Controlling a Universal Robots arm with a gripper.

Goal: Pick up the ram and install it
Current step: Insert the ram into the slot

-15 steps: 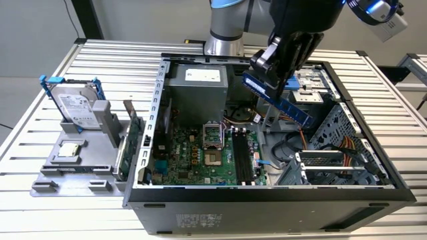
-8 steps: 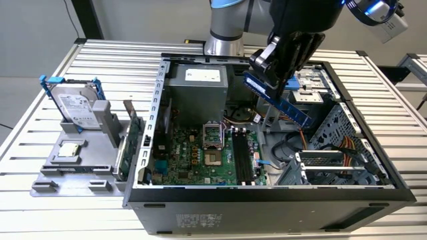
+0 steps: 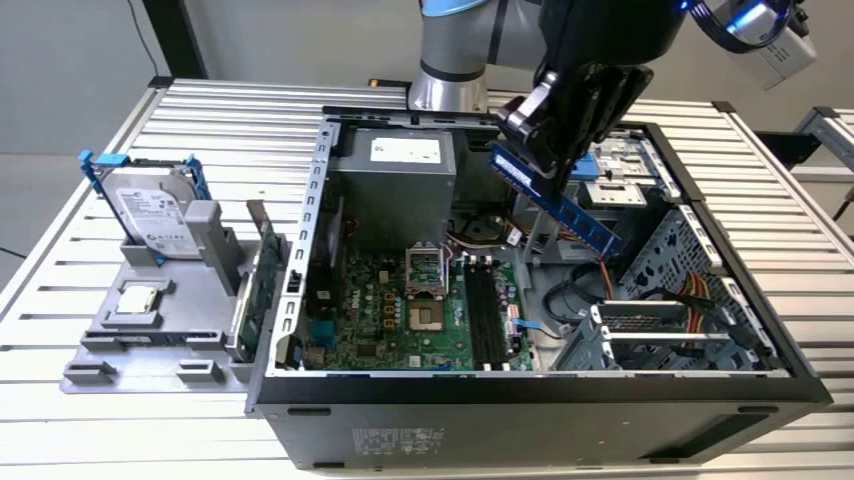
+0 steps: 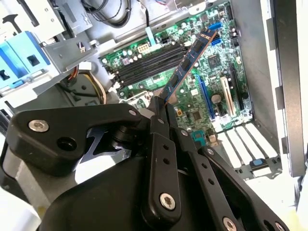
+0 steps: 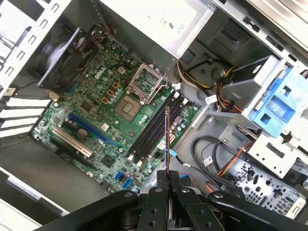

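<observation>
The claw [image 3: 534, 142] is clenched on the ram [image 3: 571, 208], which is gripped near its middle between the black fingers [image 4: 162, 126]. In the exterior view, the blue stick is held tilted in the air over the open computer case [image 3: 534, 410], and it slopes down toward the exterior view's right. In both wrist views the ram [image 4: 188, 65] [image 5: 167, 144] is seen reaching out from the claw [image 5: 168, 180] toward the green motherboard [image 5: 96, 113], apart from it. The black memory slots [image 5: 151, 130] are found beside the processor socket [image 5: 143, 83], below the ram and not touched by it. A grey power supply [image 3: 394, 175] is seated at the far end of the case. On the slatted surface [image 3: 80, 425], at the exterior view's left, a hard drive [image 3: 147, 215] is stood in a blue bracket on a grey tray [image 3: 160, 345].
</observation>
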